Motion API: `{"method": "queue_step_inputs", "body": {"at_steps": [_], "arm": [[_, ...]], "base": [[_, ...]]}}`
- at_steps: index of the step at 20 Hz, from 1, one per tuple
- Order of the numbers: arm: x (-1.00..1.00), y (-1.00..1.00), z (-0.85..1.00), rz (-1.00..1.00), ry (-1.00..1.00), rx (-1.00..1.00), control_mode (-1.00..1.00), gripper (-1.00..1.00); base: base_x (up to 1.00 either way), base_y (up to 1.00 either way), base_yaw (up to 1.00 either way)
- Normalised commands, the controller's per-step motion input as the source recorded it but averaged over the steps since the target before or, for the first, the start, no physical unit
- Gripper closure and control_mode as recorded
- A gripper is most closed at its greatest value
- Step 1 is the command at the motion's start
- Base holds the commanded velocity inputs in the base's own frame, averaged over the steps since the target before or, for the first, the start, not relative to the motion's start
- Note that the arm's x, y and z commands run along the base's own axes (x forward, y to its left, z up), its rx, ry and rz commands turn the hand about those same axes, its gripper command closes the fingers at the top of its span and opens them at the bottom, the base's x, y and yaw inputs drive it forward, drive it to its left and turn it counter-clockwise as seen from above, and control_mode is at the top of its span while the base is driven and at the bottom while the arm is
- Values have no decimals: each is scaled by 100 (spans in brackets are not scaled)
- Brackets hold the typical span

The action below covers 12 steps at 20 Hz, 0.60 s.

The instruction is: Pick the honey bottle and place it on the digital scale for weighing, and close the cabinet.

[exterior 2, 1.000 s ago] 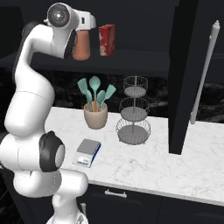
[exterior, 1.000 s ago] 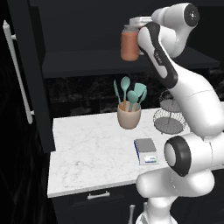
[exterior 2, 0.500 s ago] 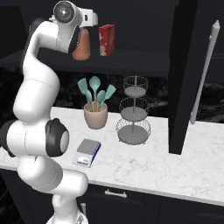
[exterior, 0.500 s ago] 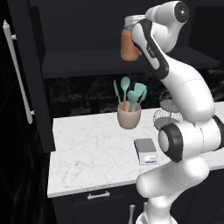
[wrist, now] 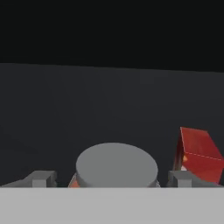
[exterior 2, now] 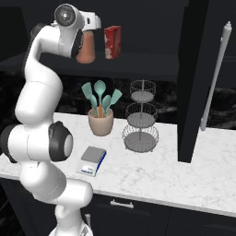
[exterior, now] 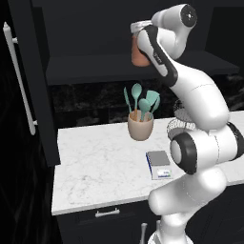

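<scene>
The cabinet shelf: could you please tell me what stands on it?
The honey bottle and a red box stand on the cabinet shelf; the shelf's left end is empty.

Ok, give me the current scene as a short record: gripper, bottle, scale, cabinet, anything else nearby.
gripper: open, fingertips on either side of the bottle's lid, no grip visible
honey bottle: upright on the cabinet shelf, beside the red box
digital scale: on the counter, top plate bare
cabinet: doors open
utensil cup: on the counter behind the scale
wire stand: right of the cup
</scene>
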Motion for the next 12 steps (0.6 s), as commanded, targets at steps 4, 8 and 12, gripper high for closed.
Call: {"method": "queue_step_inputs", "body": {"at_steps": [4, 8, 12], "arm": [[44, 0, -9, 0, 0, 0, -100, -100], [38, 0, -20, 0, 2, 0, -100, -100], [38, 1, -46, 0, 0, -2, -100, -100]], "base": [[0, 0, 0], [0, 0, 0], [0, 0, 0]]}}
